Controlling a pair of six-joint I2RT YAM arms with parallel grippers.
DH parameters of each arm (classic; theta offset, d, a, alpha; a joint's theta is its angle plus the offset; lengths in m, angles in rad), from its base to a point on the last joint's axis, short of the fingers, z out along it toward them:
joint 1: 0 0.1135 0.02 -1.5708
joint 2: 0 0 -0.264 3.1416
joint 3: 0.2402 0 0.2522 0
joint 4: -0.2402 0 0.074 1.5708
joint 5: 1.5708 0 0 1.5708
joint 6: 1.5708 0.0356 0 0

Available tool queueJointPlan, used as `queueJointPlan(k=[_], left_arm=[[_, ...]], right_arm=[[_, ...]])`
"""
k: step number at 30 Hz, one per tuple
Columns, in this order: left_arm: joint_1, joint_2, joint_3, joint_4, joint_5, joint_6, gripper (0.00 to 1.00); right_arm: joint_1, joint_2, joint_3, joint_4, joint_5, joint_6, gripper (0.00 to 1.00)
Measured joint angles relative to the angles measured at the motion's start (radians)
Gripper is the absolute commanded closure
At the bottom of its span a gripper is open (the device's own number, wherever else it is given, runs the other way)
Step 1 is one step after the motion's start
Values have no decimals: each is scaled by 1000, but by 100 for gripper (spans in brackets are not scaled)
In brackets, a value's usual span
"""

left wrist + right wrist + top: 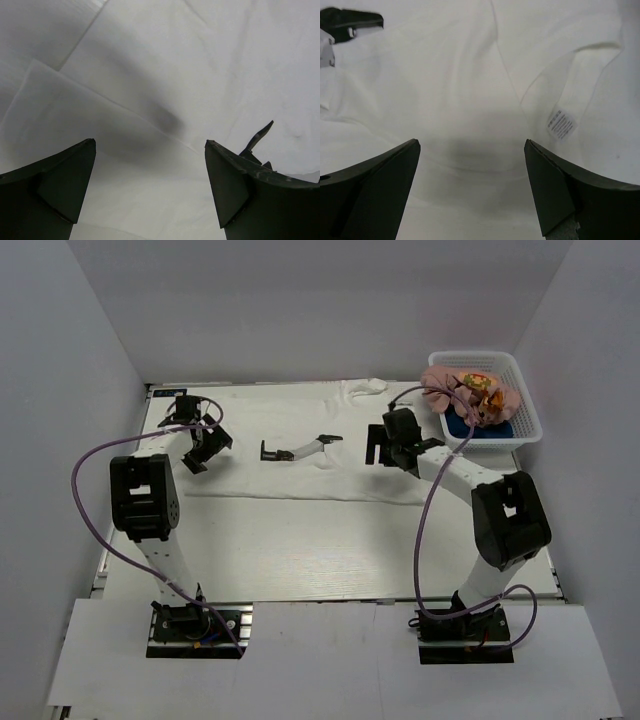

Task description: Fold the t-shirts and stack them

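- White t-shirt lies spread flat across the far half of the table, collar toward the right. Folding looks barely begun.
- Pink t-shirt and navy t-shirt sit bunched in the white mesh basket at far right, pink on top.
- Left gripper: fingers spread wide, nothing between them, hovering over the shirt's left end. A cloth edge runs diagonally beneath it.
- Right gripper: fingers also spread and empty, above the shirt's right part, with the care label just ahead.
- A black-and-grey print shows on the shirt between the two grippers. I cannot tell what it shows. Any fold across the middle would simply fold it with the cloth.
- Risk: pinching one layer only. The cloth is thin and lies flat, so a shallow closing may slip off, or a deep one may scrape the table.
- Risk: uneven lift. If one gripper grabs ahead of the other, the fold would probably skew and wrinkle.
- Risk: the right arm's purple cable arcs close to the basket. A wide swing could snag the pink t-shirt or nudge the basket.
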Motion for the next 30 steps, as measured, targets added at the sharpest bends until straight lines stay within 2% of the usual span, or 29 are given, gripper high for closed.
queueJointPlan(k=[8,12,15,19,23,26,30], left_arm=[[-3,35,-23,41,18,1,0],[-3,-21,-111,90,17,-5,0],[-3,-87,-199,96,-1,-26,0],[-5,-237,-378,96,-23,-69,0],[-5,-472,-598,34,-37,-126,0],[-5,-659,-702,-101,-40,-154,0],[-5,-793,-647,-168,-43,-162,0]], right_arm=[[-21,-2,-204,69,-90,112,10],[-33,-40,-263,122,-120,152,10],[-37,-125,-367,148,-143,185,10],[-27,-341,-570,150,-191,232,10],[10,-583,-711,27,-216,257,10],[34,-707,-725,-93,-212,256,10],[41,-720,-629,-178,-183,216,10]])
